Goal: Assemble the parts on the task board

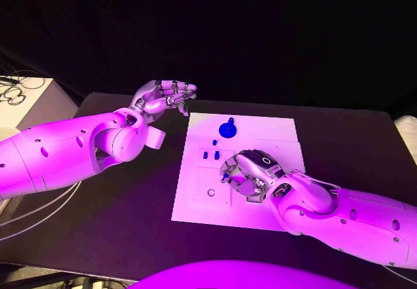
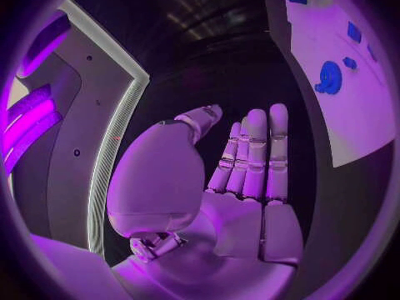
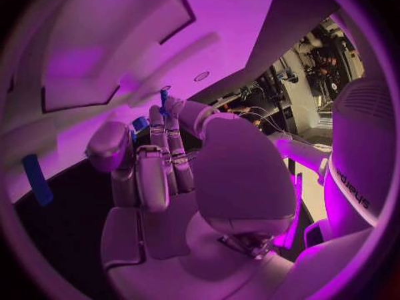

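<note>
The white task board (image 1: 261,129) lies mid-table. A round blue part (image 1: 228,128) rests near its far edge, and small blue parts (image 1: 208,155) stand just nearer, left of centre. My right hand (image 1: 252,174) hovers low over the board's middle, fingers curled toward the left, pinching a small blue part (image 1: 224,178). The right wrist view shows that blue part (image 3: 164,103) at the fingertips (image 3: 171,123). My left hand (image 1: 165,96) is raised beyond the board's far-left corner and holds nothing. In the left wrist view its fingers (image 2: 254,153) are stretched out, with the board (image 2: 333,113) and round part (image 2: 329,78) beyond.
A small round hole (image 1: 211,192) sits in the board's near-left area. The black table (image 1: 348,126) surrounds the board. A pale cabinet (image 1: 35,102) with cables stands off the table's far-left corner.
</note>
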